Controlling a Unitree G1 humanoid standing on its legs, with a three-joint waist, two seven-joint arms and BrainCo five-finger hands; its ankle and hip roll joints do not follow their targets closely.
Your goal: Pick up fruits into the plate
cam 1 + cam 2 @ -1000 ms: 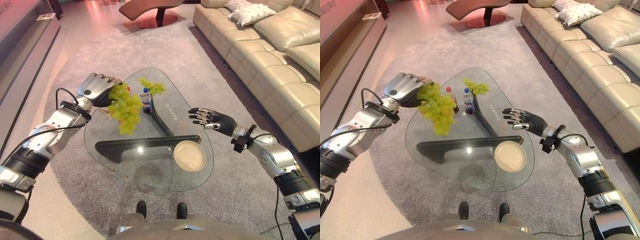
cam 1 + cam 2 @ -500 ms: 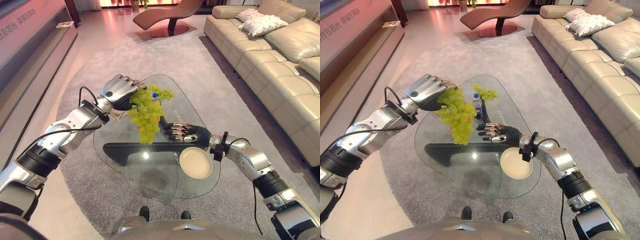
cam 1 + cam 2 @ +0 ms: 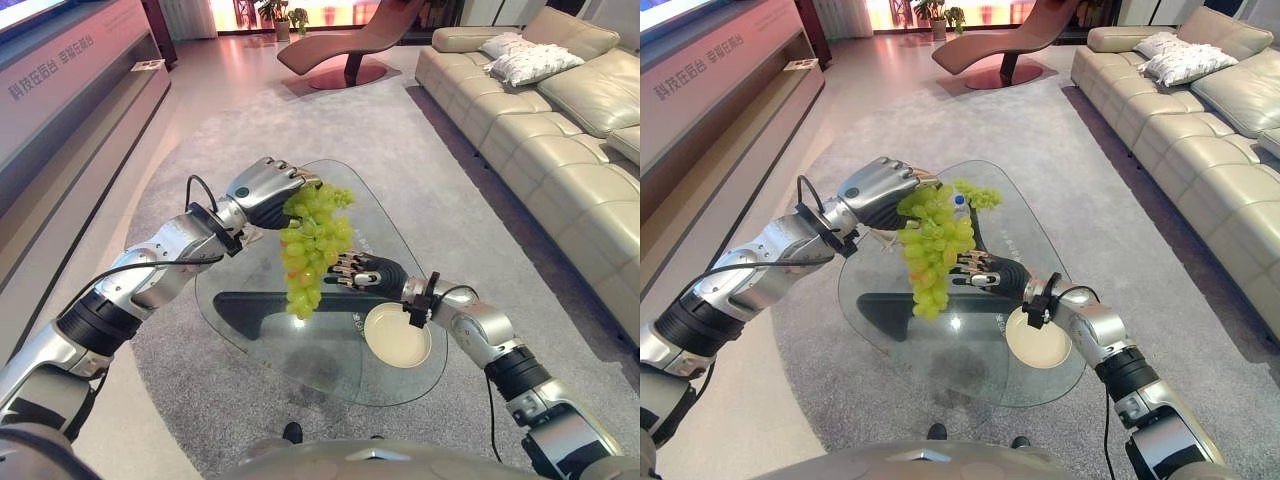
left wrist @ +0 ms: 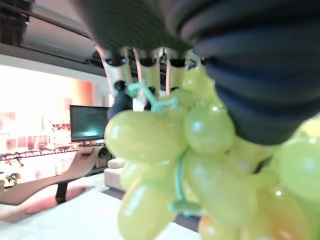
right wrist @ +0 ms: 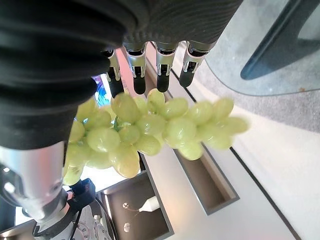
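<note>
Green grapes (image 3: 312, 247) hang in mid-air above the glass tabletop (image 3: 272, 345), their stem end gripped in the curled fingers of the left robot hand (image 3: 262, 190). The right robot hand (image 3: 366, 272), fingers straight and relaxed, is stretched out beside the hanging bunch and holds nothing. The cream plate (image 3: 397, 336) sits bare near the tabletop's front edge, apart from the fruit. A second bunch of grapes (image 3: 980, 196) lies at the far end. Judged from this, lifting is done; carrying over and setting down remain.
</note>
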